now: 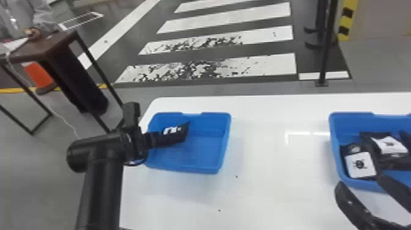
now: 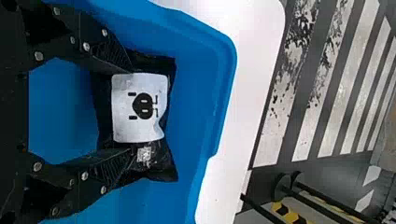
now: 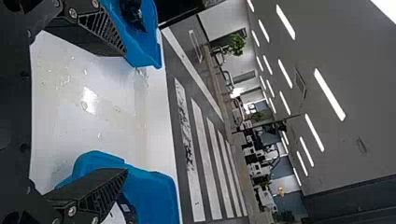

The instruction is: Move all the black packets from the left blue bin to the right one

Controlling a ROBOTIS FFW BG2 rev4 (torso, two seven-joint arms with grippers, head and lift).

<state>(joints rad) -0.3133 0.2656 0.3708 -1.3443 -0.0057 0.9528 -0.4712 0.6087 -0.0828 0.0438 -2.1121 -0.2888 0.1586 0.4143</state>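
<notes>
The black packet (image 2: 140, 107) you are after lies inside the left blue bin (image 1: 183, 168), towards its far left part and tilted, its labelled face turned to your left wrist. It is a soft, shiny black pouch with a white, round-cornered label bearing a dark round figure; one label edge is rucked, and a small pale patch sits beside it. Your left gripper (image 2: 133, 111) reaches in over the left side of that bin, fingers part-way open astride the label, their tips at the pouch; you cannot tell from here whether they press on it, and no firm hold shows. I take the step in hand to be the pick-up, probably of the last packet there. Next you would want to close on it gently, check that the loose film does not slip, then lift it clear of the rim before carrying it to the right. Well apart to the right of the left blue bin, on the same white table (image 1: 269, 189), is the right blue bin (image 1: 351, 124), with several packets (image 1: 368, 167) already in it. Your right gripper (image 3: 126, 112), also far right of the left bin, is wide open with nothing between its fingers.
</notes>
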